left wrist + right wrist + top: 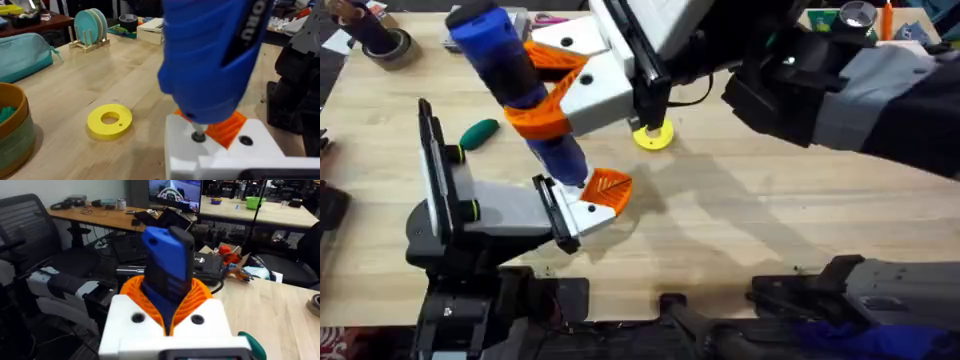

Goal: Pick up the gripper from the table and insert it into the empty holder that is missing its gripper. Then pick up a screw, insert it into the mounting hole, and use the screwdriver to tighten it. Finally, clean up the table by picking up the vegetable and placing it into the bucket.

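My right gripper [548, 100] [167, 305] reaches across the table [770, 220], shut on the blue screwdriver [510, 70] [167, 265], which is tilted. The screwdriver's [210, 55] dark tip presses a screw [198, 136] in a hole of the white holder [200, 155] on my left gripper [608, 190] [225, 127]. An orange gripper tip [610, 186] sits on that holder, and the left fingers look shut. The green vegetable [478, 131] lies on the table to the left. The olive-yellow bucket [12, 135] stands at the left wrist view's edge.
A yellow flat ring [653, 136] [110, 120] lies near the table's middle. A teal container [22, 55] and a plate rack [90, 30] stand farther back. A tape roll [382, 42] sits at the far left corner.
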